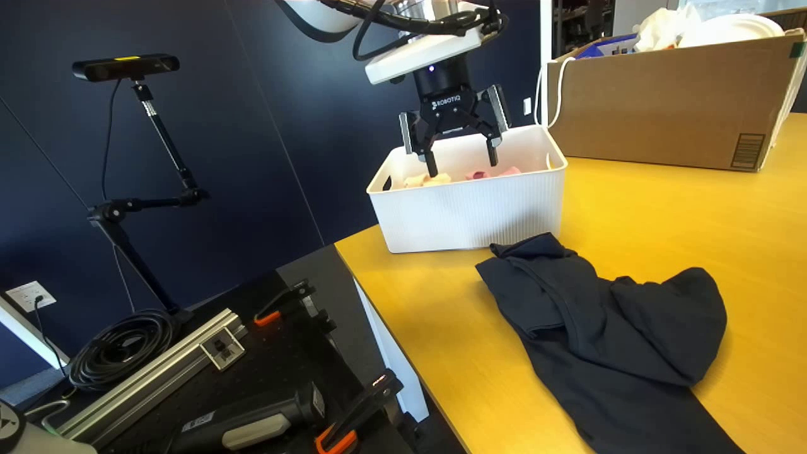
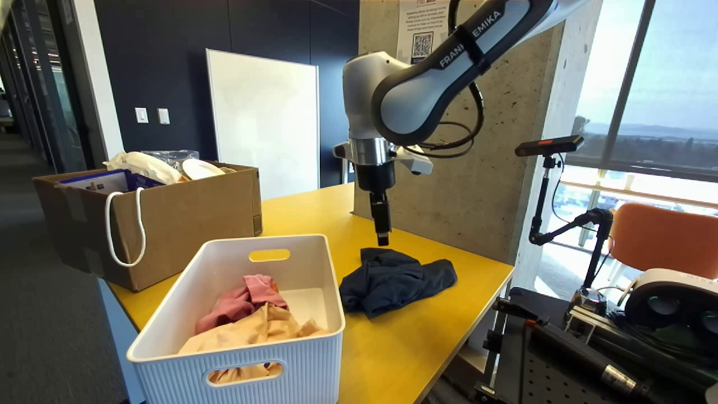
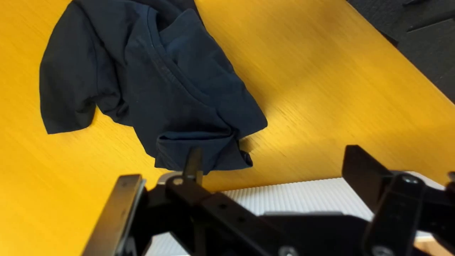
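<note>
The gripper [image 1: 462,161] is in the released condition: the jaws stand wide apart, point downward and hang above table level, clear of the navy shirt [image 3: 170,106]. The navy shirt lies crumpled on the yellow tabletop [image 3: 320,89], lower than the gripper and forward of the jaws as seen in the wrist view, where its nearest edge appears beside one jaw tip. A white storage bin [image 1: 466,217] with ribbed walls and handle slots stands on the same tabletop; in the wrist view its outer wall shows beneath the gripper body. The bin contains a pink cloth [image 2: 233,308] and a cream cloth [image 2: 252,331], both bunched loosely, at a level below the gripper. A cardboard box [image 2: 196,202] fitted with a white rope handle [image 2: 142,230] sits near the bin, farther from the gripper. A concrete pillar [image 2: 493,168] stands behind the gripper in an exterior view. In both exterior views, a stand-mounted camera [image 2: 549,146] is located to one side, well apart from the gripper.
</note>
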{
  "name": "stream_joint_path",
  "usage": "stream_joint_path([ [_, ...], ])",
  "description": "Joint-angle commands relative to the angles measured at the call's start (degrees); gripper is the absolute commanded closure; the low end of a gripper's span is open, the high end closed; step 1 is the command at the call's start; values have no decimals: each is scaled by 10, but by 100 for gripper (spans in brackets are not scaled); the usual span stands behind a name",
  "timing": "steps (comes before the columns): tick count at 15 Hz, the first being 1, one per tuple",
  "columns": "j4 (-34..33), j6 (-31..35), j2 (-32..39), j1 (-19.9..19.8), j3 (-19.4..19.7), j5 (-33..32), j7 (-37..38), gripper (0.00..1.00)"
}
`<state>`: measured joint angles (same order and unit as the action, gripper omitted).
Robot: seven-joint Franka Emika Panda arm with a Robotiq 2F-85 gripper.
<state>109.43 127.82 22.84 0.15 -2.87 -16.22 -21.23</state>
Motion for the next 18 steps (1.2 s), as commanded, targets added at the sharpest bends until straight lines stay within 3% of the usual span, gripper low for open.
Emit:
stream_joint_path([
  [1,-26,28,42,-18,-6,14,-65,0],
  [10,46,104,50,-34,23,-21,-58,0],
  [18,-14,193,141,-64,34,-40,-90,0],
])
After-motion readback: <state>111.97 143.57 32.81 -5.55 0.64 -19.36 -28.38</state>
